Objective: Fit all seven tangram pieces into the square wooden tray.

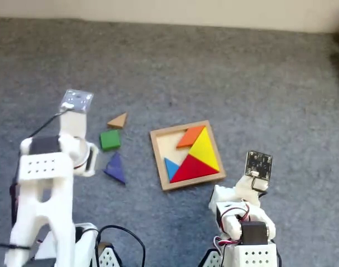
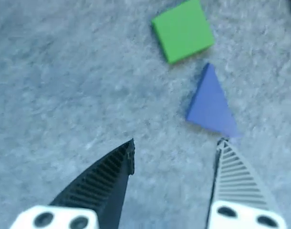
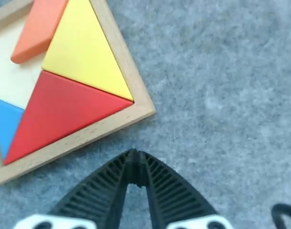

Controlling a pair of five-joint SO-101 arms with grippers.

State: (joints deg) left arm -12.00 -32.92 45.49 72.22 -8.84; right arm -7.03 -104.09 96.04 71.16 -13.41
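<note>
On the grey bench (image 1: 258,78) the job looks a bit over half done, by my reckoning. The one square wooden tray (image 1: 167,146) lies just ahead of the right jaws, which are pressed tip to tip with nothing between them, the tray's nearest corner a short way off their points. Four of the seven pieces sit inside it. The two big triangles, the yellow one (image 1: 205,149) and the red one (image 1: 194,168), fill the half of the tray nearer those jaws. Beyond them lie the orange parallelogram (image 1: 190,137) and a small light blue triangle (image 1: 171,167), with bare wood left showing. Three pieces are left out on the bench, over by the left jaws, which are spread wide and hold nothing. The dark blue triangle (image 2: 210,102) lies just past one tip, apart from it. The green square (image 2: 182,30) is farther ahead, beyond that triangle. The small tan triangle (image 1: 118,120) lies near the square, on its side away from the dark blue one.
</note>
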